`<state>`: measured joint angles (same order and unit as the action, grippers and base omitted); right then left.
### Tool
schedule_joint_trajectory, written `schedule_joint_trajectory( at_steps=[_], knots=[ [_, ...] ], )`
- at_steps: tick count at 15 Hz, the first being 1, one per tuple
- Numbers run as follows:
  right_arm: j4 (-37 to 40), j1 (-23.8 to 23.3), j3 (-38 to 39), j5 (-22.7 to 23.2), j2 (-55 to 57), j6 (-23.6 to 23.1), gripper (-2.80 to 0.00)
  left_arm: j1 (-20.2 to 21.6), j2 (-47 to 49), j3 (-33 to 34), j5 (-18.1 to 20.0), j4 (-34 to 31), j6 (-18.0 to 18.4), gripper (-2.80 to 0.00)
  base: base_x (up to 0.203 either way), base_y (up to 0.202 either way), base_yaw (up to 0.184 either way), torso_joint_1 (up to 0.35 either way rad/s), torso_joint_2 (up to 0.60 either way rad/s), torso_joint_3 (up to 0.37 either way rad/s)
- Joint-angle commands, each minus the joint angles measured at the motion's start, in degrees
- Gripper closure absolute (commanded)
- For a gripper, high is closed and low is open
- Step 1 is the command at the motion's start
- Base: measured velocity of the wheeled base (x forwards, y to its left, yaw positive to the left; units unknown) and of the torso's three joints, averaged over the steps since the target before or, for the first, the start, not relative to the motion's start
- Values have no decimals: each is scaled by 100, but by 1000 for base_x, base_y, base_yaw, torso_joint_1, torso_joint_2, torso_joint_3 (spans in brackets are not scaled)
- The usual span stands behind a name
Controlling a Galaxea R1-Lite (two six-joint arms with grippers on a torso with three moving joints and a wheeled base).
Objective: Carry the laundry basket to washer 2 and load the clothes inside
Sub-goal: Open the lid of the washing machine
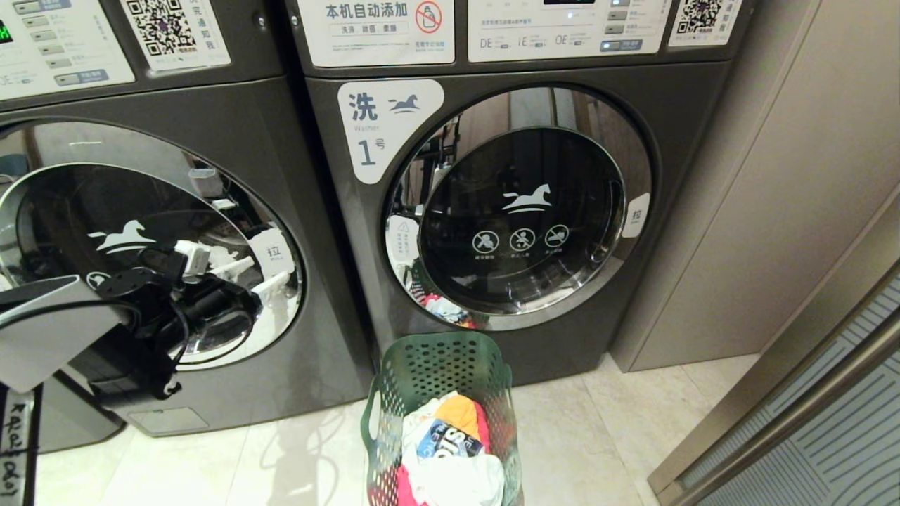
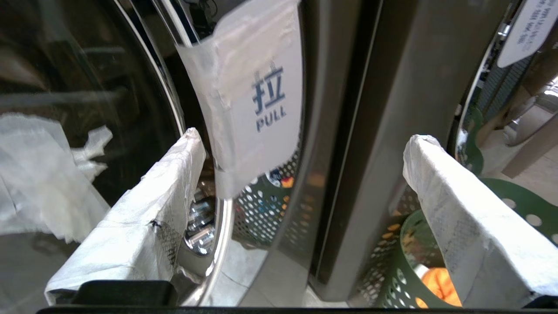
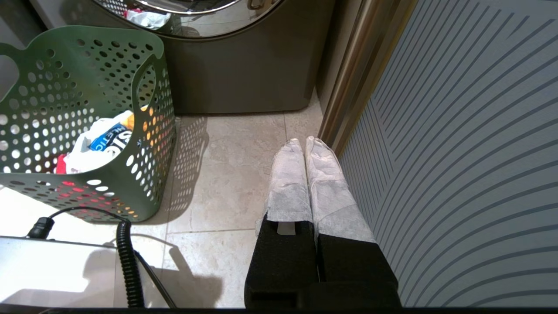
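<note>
Washer 2 (image 1: pixel 140 232) is cut off at my left, its number unseen. My left gripper (image 2: pixel 305 174) is spread beside the PULL tag (image 2: pixel 261 100); my right gripper (image 3: pixel 305 150) is pressed together over pale floor tile (image 3: pixel 226 174).

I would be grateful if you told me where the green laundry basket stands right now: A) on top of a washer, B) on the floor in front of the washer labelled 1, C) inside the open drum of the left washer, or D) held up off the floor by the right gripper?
B: the laundry basket, with the clothes inside, rests on the floor tiles right below the closed round door of the washer labelled 1.
</note>
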<state>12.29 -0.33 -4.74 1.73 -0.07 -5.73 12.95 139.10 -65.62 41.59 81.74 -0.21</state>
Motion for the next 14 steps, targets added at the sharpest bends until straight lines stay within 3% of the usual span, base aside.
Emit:
schedule_joint_trajectory(
  at_steps=[1, 14],
  knots=[
    [10, -2, 0, 10, 7, -7, 0, -36, 134, -229, 24, 1, -12, -280, 0, 0, 0, 0, 0, 0],
    [10, -2, 0, 3, 7, -7, 0, -99, 574, -996, 32, -204, -31, -280, 0, 0, 0, 0, 0, 0]
  ],
)
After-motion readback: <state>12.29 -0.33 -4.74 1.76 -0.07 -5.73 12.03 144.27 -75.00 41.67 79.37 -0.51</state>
